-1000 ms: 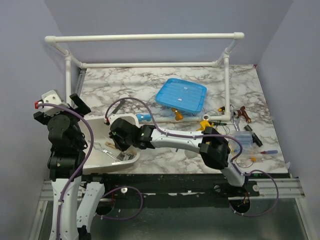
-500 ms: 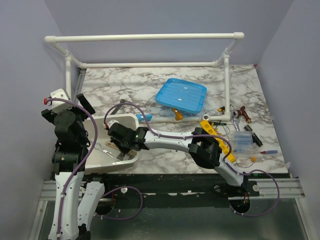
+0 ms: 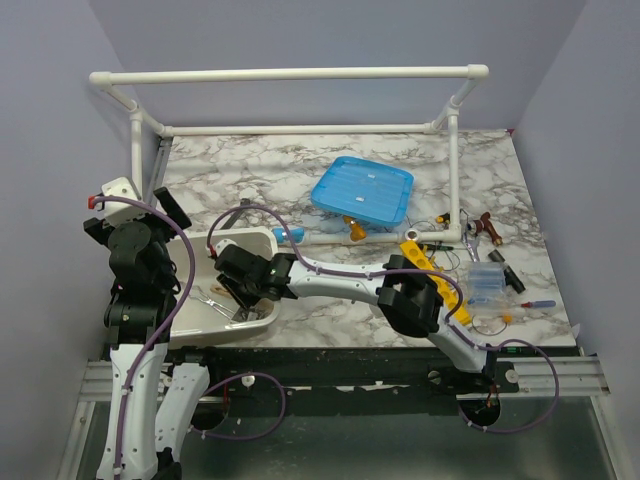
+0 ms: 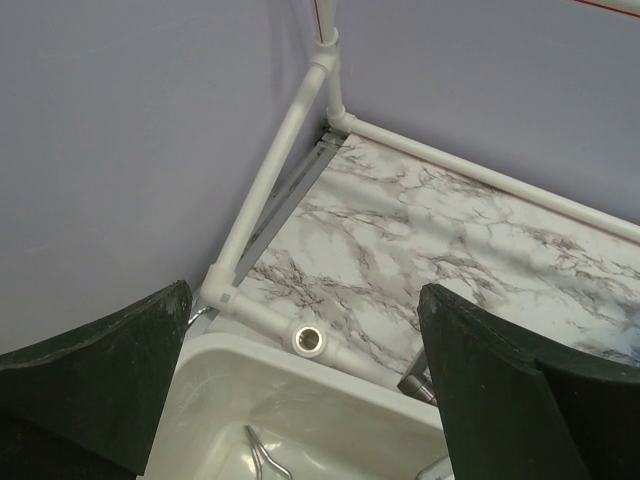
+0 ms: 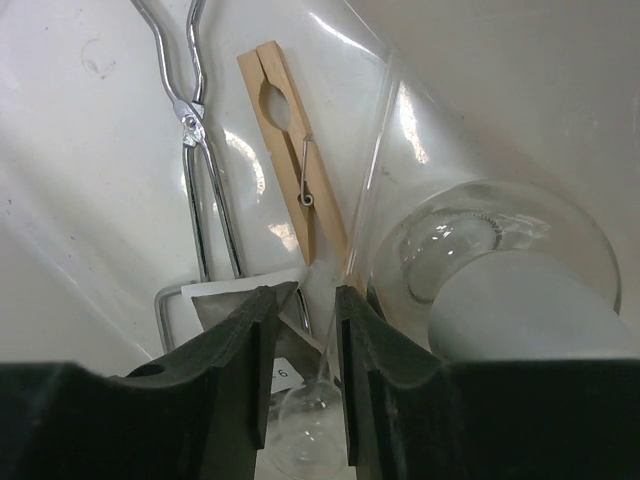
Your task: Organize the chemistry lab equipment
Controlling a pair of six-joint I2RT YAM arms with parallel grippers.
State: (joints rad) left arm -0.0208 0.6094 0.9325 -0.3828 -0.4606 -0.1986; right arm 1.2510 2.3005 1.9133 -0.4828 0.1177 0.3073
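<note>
Reaching across the table, the right claw (image 5: 307, 297) hangs inside the white tub (image 5: 70, 170), pointing down at its floor. Its jaws stand narrowly apart, with a thin piece of clear glass showing in the gap. They do not grip that glass.

Just to the right of this claw, a clear glass flask (image 5: 490, 250) rests in the tub. Ahead of the claw lies a wooden peg-style clamp (image 5: 290, 150), its near end beside the flask. Left of the clamp lie the metal scissor tongs (image 5: 195, 130).

The left claw (image 4: 305, 295) is spread wide and holds nothing. It hovers above the tub's far rim, with the white pipe frame (image 4: 270, 190) ahead of it.

Well to the right of the right claw, past its arm's elbow, the yellow holed test-tube rack (image 3: 412, 248) lies on the marble table (image 3: 250, 170), partly hidden by the arm. A scatter of small items (image 3: 490, 275) sits beyond the rack. The blue lid (image 3: 362, 190) lies apart from both claws.
</note>
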